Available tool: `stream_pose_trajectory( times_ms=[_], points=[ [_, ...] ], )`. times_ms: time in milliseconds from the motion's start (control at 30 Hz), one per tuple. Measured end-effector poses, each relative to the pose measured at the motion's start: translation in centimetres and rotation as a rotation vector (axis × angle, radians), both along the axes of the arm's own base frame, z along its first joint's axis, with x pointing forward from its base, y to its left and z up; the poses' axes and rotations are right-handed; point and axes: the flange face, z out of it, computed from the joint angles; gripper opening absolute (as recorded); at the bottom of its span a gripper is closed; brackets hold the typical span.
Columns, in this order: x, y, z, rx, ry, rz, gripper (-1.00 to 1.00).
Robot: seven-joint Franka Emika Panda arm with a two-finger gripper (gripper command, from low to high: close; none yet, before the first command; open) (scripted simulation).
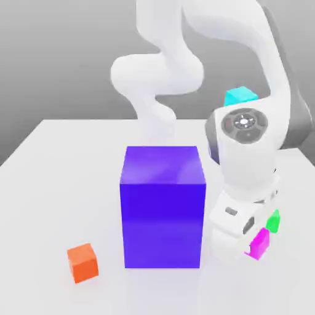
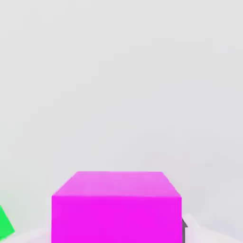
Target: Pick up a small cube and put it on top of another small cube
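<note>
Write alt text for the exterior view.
Robot gripper closed on a small magenta cube, a small green cube close by. A big blue-violet block stands mid-view, a small orange cube at the exterior view's left, a cyan cube behind the arm.

A simulated robotics lab — white arm (image 1: 249,147), bare pale tabletop (image 1: 61,203), plain grey backdrop (image 1: 74,61).

A grey backdrop rises behind the pale tabletop (image 1: 43,215).

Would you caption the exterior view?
Robot gripper beside a big blue-violet block, magenta cube at its fingers.
</note>
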Motion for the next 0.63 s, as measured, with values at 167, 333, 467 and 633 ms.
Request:
stream_pose_trajectory(
  times_ms=[167, 333, 467, 633],
  points=[
    [-8.6, 6.2, 2.6, -0.027, -0.128, 0.519, -1.0],
    [-13.0, 6.8, 3.2, -0.084, -0.25, 0.838, -1.0],
    [-13.0, 6.8, -0.2, -0.092, -0.258, 0.852, -1.0],
    [-13.2, 6.8, -2.0, -0.09, -0.259, 0.857, 1.0]
  ],
)
